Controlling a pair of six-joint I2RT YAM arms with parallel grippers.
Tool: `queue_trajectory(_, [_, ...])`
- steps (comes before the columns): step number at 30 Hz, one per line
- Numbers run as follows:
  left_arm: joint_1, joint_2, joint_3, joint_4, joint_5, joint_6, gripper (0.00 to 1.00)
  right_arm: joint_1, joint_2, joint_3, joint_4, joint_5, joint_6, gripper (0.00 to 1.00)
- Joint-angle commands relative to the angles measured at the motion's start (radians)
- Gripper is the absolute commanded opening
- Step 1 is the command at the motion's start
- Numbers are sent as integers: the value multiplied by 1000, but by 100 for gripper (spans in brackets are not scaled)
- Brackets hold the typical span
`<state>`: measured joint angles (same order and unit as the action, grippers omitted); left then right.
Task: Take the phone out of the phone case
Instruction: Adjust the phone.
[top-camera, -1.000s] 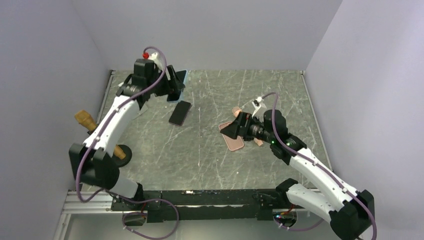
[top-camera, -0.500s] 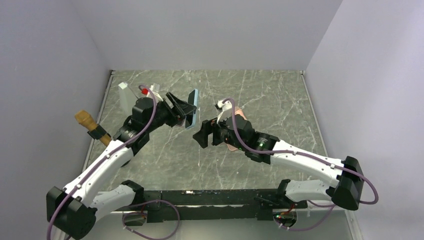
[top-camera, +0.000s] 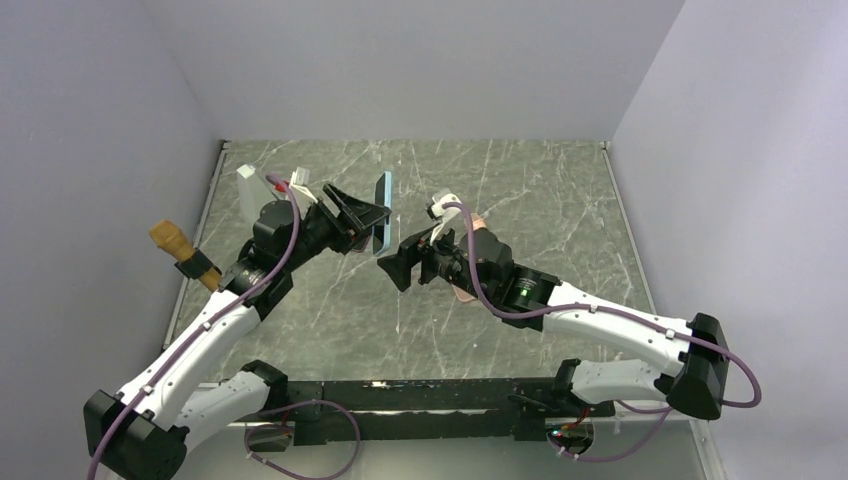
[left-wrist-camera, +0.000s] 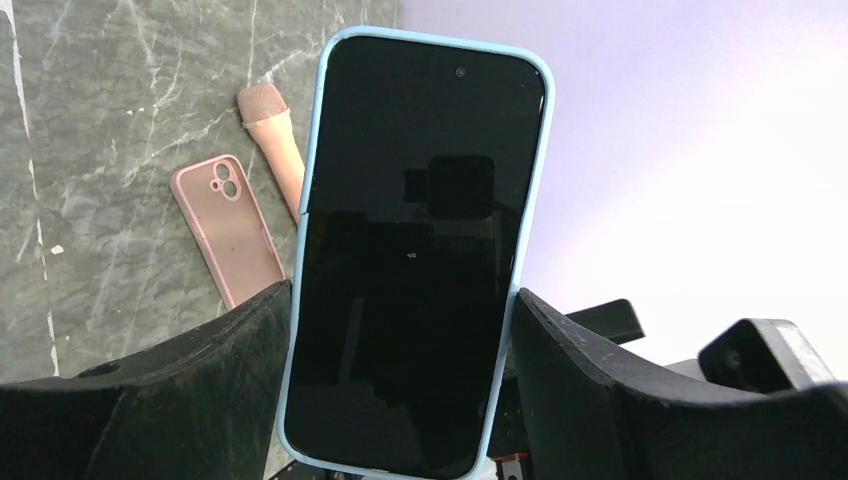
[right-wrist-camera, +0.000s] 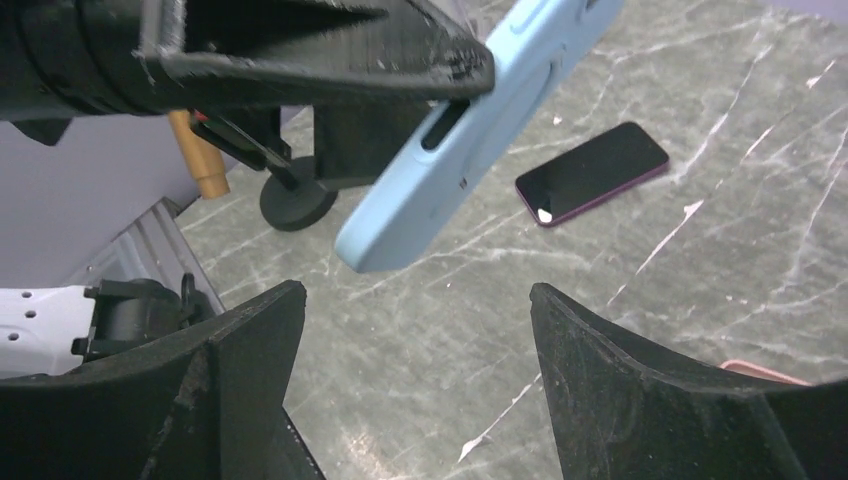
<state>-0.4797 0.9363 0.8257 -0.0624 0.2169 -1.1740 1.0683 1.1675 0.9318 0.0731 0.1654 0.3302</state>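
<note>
A black phone in a light blue case (top-camera: 382, 210) is held upright above the table's middle by my left gripper (top-camera: 370, 220), which is shut on the case's long edges. In the left wrist view the dark screen (left-wrist-camera: 420, 240) faces the camera between the fingers of the left gripper (left-wrist-camera: 402, 300). My right gripper (top-camera: 397, 268) is open and empty, just right of and below the phone. In the right wrist view the blue case's back (right-wrist-camera: 470, 130) hangs above the open right gripper (right-wrist-camera: 418, 295), apart from it.
A bare dark phone (right-wrist-camera: 592, 172) lies on the marble table. An empty pink case (left-wrist-camera: 225, 225) and a pink handle (left-wrist-camera: 275, 140) lie under my right arm. A wooden-handled tool (top-camera: 172, 242) stands at the left edge. A clear block (top-camera: 247, 185) is at the back left.
My left gripper has carried the blue-cased phone from the back left to the middle and raised it. My right gripper has left the pink case and moved left, close to the phone.
</note>
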Motion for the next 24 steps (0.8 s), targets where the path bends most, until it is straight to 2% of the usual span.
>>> queue_trajectory(1, [-6, -9, 18, 119, 51, -32, 0, 4, 2, 68, 47, 23, -71, 86])
queue_trajectory(4, [-12, 3, 25, 122, 75, -46, 0, 6, 54, 125, 28, 40, -86, 85])
queue_trajectory(6, [-18, 1, 26, 133, 70, -50, 0, 7, 93, 156, 14, 79, -63, 79])
queue_trajectory(8, [-24, -8, 41, 99, 44, -34, 0, 8, 128, 182, -2, 145, -39, 68])
queue_trajectory(12, [-39, -5, 44, 102, 28, -47, 0, 21, 206, 247, -53, 215, 13, 62])
queue_trajectory(14, [-47, -6, 40, 101, 7, -51, 0, 34, 237, 274, -90, 255, 40, 56])
queue_trajectory(17, [-58, -17, 31, 93, -38, -48, 0, 44, 237, 257, -92, 302, 79, 43])
queue_trajectory(19, [-62, -15, 24, 103, -44, -49, 0, 43, 231, 233, -79, 314, 106, 31])
queue_trajectory(22, [-63, 1, 15, 134, -28, -38, 0, 41, 214, 205, -42, 317, 131, 0])
queue_trajectory(23, [-63, 8, 15, 146, -17, -28, 8, 39, 207, 197, -37, 318, 139, 0])
queue_trajectory(24, [-62, 16, 18, 151, -4, -17, 31, 29, 197, 188, -27, 299, 147, 0])
